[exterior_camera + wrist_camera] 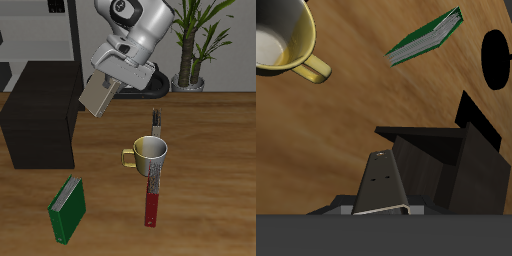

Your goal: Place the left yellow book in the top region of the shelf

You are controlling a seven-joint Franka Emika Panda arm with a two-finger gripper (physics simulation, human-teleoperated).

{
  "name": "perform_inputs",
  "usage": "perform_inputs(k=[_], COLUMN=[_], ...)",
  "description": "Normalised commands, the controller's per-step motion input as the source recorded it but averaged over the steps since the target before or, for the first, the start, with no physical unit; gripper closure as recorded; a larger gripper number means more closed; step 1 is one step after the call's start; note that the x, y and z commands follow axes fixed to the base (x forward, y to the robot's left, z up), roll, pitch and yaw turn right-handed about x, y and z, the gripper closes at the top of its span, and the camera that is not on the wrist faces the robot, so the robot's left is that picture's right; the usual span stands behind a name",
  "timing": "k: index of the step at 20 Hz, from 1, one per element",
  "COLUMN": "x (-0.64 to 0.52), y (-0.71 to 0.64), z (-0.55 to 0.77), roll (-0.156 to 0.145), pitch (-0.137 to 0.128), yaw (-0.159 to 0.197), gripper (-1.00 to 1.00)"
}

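My gripper [104,88] is shut on the left yellow book [97,98], a thin tan book with dark edges. It hangs tilted in the air, above and just beside the near end of the shelf [38,128], a low black cabinet. In the wrist view the book's grey edge [382,186] runs out from the jaws, with the black shelf [451,165] below and beside it. The book does not touch the shelf. A second yellow book stands behind the mug.
A metal mug [150,153] with a yellow handle stands mid-table behind an upright red book with grey pages. A green book [68,210] lies near the front edge. A potted plant [190,50] stands at the back. The mug [281,40] and green book [424,37] also show in the wrist view.
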Motion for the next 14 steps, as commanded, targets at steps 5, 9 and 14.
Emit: perform_inputs(k=[5, 9, 14], x=[0.04, -0.03, 0.02], y=[-0.07, -0.01, 0.04], z=[-0.09, 0.00, 0.07], roll=[-0.112, -0.074, -0.028], pitch=[0.024, 0.005, -0.020], yaw=[-0.025, -0.027, -0.016], gripper=[1.00, 1.00, 1.00])
